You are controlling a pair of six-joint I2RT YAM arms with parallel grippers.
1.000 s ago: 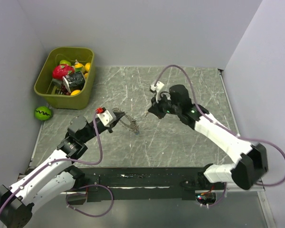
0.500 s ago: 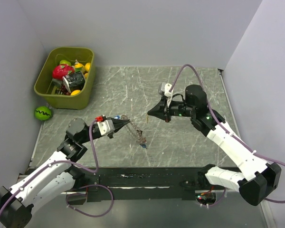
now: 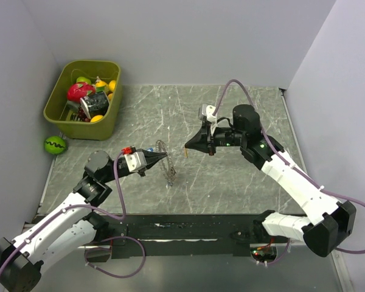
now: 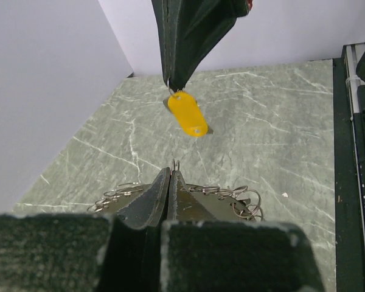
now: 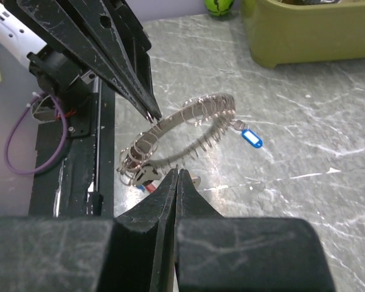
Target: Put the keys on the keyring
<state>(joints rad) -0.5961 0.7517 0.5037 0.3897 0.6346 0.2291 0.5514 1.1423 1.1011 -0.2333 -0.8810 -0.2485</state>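
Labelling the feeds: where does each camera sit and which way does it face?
Top external: high over the near side, looking down on table, left pincer, right pincer.
Left wrist: own shut tips low, facing right pincer's yellow-tagged key.
Right wrist: own shut tips low, facing left pincer holding the keyring.
Shared: both wrist views show the keyring.

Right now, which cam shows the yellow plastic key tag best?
Left wrist: the yellow plastic key tag hangs face-on from the right claw, unobstructed. Top external shows only a small yellowish sliver at that claw's tip. Right wrist doesn't show it; its own shut fingers fill the foreground.
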